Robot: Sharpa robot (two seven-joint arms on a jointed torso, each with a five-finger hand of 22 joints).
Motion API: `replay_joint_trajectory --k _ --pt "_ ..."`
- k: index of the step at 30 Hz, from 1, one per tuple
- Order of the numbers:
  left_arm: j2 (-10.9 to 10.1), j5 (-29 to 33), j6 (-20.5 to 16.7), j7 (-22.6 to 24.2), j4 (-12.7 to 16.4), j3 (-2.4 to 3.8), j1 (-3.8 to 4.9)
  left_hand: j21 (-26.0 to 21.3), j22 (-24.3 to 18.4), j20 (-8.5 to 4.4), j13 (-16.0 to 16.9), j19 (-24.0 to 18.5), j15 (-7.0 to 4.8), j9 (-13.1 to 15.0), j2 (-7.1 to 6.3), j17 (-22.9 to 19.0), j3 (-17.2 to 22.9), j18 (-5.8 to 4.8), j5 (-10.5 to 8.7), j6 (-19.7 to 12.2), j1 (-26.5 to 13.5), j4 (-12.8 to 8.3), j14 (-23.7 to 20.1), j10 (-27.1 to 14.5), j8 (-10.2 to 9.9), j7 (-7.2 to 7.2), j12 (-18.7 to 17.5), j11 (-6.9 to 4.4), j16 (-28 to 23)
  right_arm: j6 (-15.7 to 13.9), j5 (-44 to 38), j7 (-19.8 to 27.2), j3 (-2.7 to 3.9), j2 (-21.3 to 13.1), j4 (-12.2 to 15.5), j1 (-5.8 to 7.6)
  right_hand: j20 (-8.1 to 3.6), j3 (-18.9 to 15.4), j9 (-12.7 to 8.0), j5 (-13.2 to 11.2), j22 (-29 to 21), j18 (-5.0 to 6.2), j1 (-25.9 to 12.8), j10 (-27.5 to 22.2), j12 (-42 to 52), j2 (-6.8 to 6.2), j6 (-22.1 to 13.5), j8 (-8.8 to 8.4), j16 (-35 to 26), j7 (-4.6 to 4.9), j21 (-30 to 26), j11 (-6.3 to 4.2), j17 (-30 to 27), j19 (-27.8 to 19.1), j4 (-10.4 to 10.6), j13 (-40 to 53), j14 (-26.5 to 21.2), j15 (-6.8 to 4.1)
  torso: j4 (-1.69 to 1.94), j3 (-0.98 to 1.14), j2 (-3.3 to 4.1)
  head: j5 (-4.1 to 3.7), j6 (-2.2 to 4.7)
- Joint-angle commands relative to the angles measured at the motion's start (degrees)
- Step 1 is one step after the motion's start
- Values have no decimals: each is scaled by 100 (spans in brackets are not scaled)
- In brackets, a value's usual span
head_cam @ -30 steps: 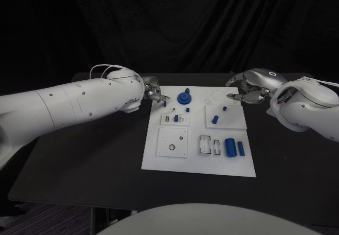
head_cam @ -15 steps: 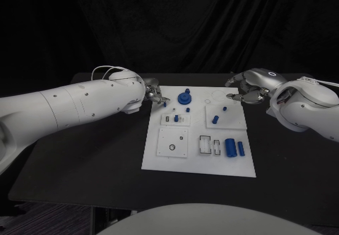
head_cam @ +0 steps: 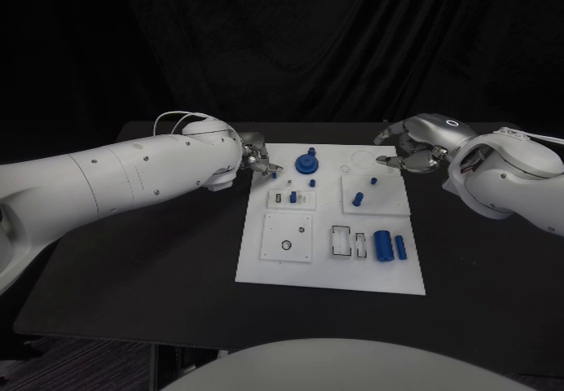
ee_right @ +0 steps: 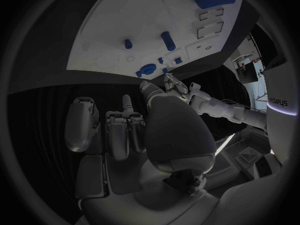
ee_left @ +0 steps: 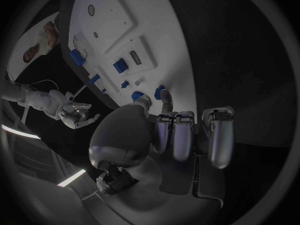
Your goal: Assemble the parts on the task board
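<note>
- While a small blue peg (head_cam: 273, 170) stands near the left silver hand (head_cam: 254, 157) at the white task board's (head_cam: 330, 274) ten o'clock corner, it could be tipped if the hand brushes it.
- Nothing is held by the right silver hand (head_cam: 411, 151), with fingers curled, at two o'clock.
- The blue round gear piece (head_cam: 308, 164) nearby could be knocked.

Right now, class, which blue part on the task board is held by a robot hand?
None; the small blue part at the board's far-left edge is only near the left robot hand, and the others lie free.
</note>
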Motion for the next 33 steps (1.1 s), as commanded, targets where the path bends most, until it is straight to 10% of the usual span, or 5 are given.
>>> replay_joint_trajectory --k 1,33 --pt "12 -7 28 105 -6 5 -15 -25 1118 39 1504 247 27 45 49 1510 -9 -60 -5 -34 -21 -9 593 596 -37 -6 -3 50 15 23 -15 -78 3 -5 6 -12 21 -13 -6 -8 1044 -5 35 607 15 29 54 -20 17 -2 -31 51 1510 -24 -12 1505 600 53 -2 2 -3 -8 0" --pt "189 -7 2 132 -256 5 -30 -29 1120 52 1504 243 41 25 63 1510 -5 -60 -3 -50 -10 -21 593 596 -95 7 -3 63 15 58 -15 -89 3 18 -9 -12 23 -3 -26 -8 1041 -3 39 607 15 41 71 -29 17 1 -43 52 1510 -29 -23 1505 600 54 -9 8 -4 6 0"
